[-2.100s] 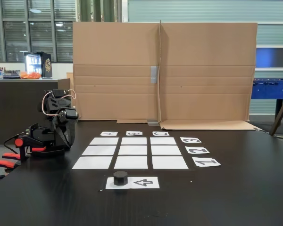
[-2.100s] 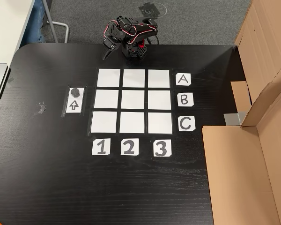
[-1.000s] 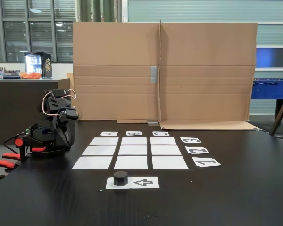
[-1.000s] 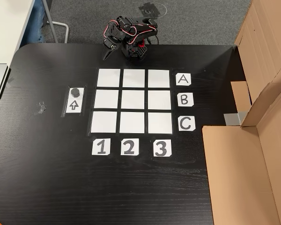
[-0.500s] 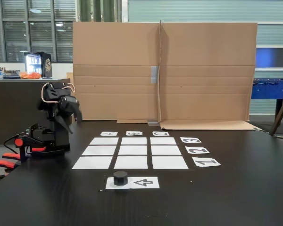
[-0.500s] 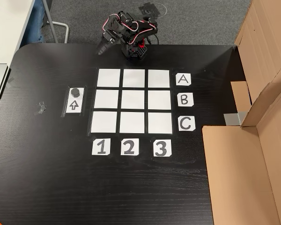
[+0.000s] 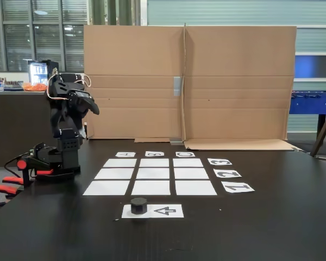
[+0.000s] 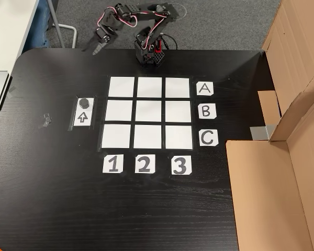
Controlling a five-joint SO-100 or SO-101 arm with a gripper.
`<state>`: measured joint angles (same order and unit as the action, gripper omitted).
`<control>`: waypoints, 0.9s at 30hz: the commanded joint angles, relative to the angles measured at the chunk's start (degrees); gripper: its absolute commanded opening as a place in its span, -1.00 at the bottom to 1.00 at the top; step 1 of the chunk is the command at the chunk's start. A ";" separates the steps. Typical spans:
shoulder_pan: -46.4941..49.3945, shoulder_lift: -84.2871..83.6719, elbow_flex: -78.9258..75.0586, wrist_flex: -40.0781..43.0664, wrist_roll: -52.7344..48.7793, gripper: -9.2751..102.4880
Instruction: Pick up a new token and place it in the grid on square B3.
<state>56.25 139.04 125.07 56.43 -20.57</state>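
The black token [image 7: 138, 205] [image 8: 84, 102] sits on the end of a white arrow sheet [image 8: 82, 118], beside column 1 of the grid [image 8: 146, 112] [image 7: 152, 174]. Square B3 [image 8: 178, 111] [image 7: 154, 162] is bare white paper, in line with the "B" and "3" labels. The arm stands raised over its base [image 8: 149, 55] beyond row A. My gripper [image 8: 94, 48] [image 7: 93, 107] hangs high in the air past the table's edge, far from the token. Its fingers are opening with nothing between them.
A tall cardboard wall [image 7: 185, 81] closes off the column 3 side of the grid, and its flaps [image 8: 272, 167] lie on the table. A small scrap [image 8: 46, 120] lies near the arrow sheet. Cables and clamps [image 7: 22, 166] sit by the arm's base.
The arm has unfolded from its low rest pose. The gripper has lifted off the table and swung outward, left in the top-down view. The token has not moved.
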 commanded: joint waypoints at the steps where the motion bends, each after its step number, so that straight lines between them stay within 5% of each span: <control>1: 0.79 -9.32 -10.11 -1.05 0.79 -0.18; 10: 1.32 -26.89 -25.75 2.90 0.88 -0.14; 27: -2.02 -61.79 -68.12 27.95 0.00 -0.12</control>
<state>55.37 81.47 66.01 81.83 -20.04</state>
